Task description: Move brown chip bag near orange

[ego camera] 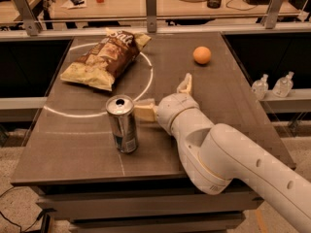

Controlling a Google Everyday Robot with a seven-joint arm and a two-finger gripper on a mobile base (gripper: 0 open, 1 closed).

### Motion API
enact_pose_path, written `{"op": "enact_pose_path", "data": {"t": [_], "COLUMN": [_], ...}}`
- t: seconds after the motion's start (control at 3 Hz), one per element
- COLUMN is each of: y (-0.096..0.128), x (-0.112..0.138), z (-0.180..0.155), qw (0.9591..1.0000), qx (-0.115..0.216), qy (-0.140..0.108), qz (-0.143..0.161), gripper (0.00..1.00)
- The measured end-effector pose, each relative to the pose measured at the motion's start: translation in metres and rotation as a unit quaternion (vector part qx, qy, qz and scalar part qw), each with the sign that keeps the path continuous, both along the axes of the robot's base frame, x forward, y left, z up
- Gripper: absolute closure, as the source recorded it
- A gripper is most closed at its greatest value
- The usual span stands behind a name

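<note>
Cream plastic fingers of the robot's end effector (pixel 162 94) stand spread and empty low over the dark grey counter (pixel 233 96), one tip pointing toward twelve o'clock. The other reaches toward nine o'clock, just beside the rim of an upright silver-and-blue drink can (pixel 122 124); whether it touches the can cannot be told.

The large crinkly brown chip bag with pale yellow ends and white lettering (pixel 104 59) lies flat at about ten o'clock from the end effector, across a white circle painted on the counter (pixel 149 76). The small round orange fruit (pixel 201 55) sits at about one o'clock, well apart from the bag.

The bag looks light, soft and puffed with air. Its film is likely slippery and its contents easily crushed. A firm squeeze on the swollen middle would probably slide off or break the chips. The flat crimped seam at either yellow end, or a pinched fold along the edge facing the arm, seems the surer hold. Being so light, the bag may drag or swing once lifted. The can stands close enough to be knocked on the way over.
</note>
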State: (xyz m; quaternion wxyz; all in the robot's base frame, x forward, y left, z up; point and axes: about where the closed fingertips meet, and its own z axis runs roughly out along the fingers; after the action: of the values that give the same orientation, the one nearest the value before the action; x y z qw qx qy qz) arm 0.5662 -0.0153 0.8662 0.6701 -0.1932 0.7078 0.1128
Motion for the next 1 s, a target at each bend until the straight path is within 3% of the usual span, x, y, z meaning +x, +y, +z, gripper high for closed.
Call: {"op": "enact_pose_path", "data": {"t": [0.33,1.0], "y": [0.013,0.047], "x": [0.015,0.041], "z": [0.004,0.009], "qw": [1.0000,0.9996], "qx": [0.002,-0.006], "qy": [0.005,0.013], "qz": [-0.004,0.025], "gripper": [0.00,0.00]}}
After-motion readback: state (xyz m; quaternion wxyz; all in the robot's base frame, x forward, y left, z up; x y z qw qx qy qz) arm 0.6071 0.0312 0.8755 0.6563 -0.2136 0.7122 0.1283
